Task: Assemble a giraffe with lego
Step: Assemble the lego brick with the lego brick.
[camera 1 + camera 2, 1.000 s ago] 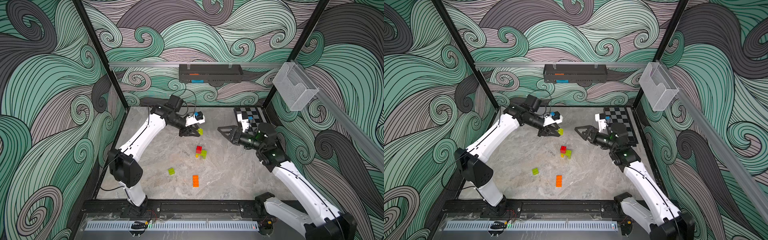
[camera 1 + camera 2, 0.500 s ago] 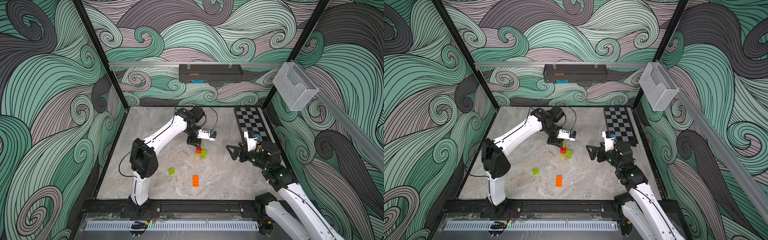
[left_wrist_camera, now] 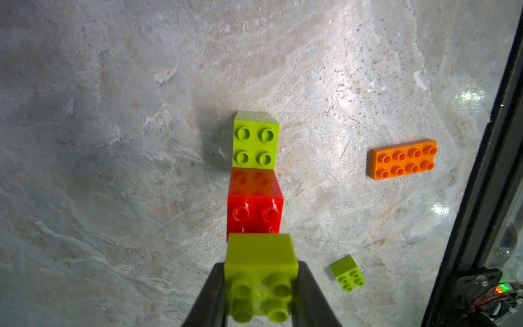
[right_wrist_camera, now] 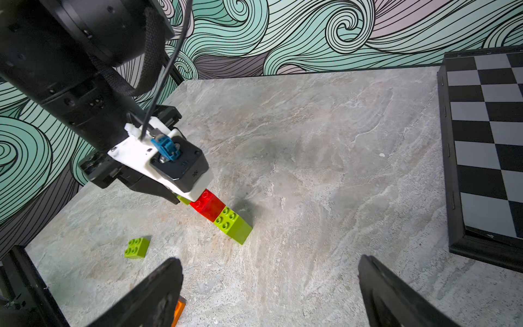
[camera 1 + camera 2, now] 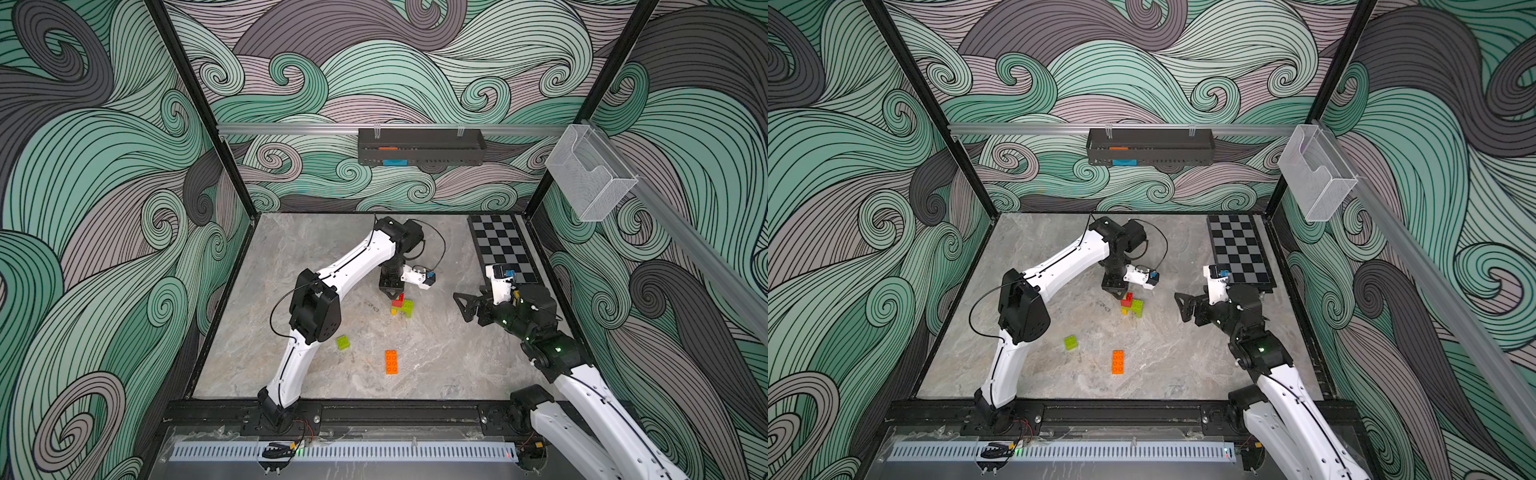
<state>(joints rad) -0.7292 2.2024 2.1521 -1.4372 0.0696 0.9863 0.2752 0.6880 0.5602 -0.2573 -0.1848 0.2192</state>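
The partly built giraffe [image 5: 402, 305] [image 5: 1133, 305] stands mid-table: a lime green brick [image 3: 256, 143] joined to a raised red brick [image 3: 254, 211], with a bit of yellow [image 5: 394, 311] below. My left gripper [image 3: 260, 279] [image 5: 392, 293] hangs just above the red brick, shut on a lime green lego brick [image 3: 261, 263] with its studs facing the camera. My right gripper [image 4: 268, 266] [image 5: 463, 305] is open and empty, to the right of the figure. A loose green brick [image 5: 343, 342] [image 3: 348, 273] and the long orange brick [image 5: 391, 362] [image 3: 403, 159] lie nearer the front.
A chessboard [image 5: 503, 249] lies along the right edge of the table. A black shelf [image 5: 419, 145] hangs on the back wall and a clear basket [image 5: 590, 174] on the right rail. The black frame rail [image 5: 332, 409] borders the front.
My left arm came down to just above the figure, carrying the green brick. My right gripper drew back toward the front right, still open.
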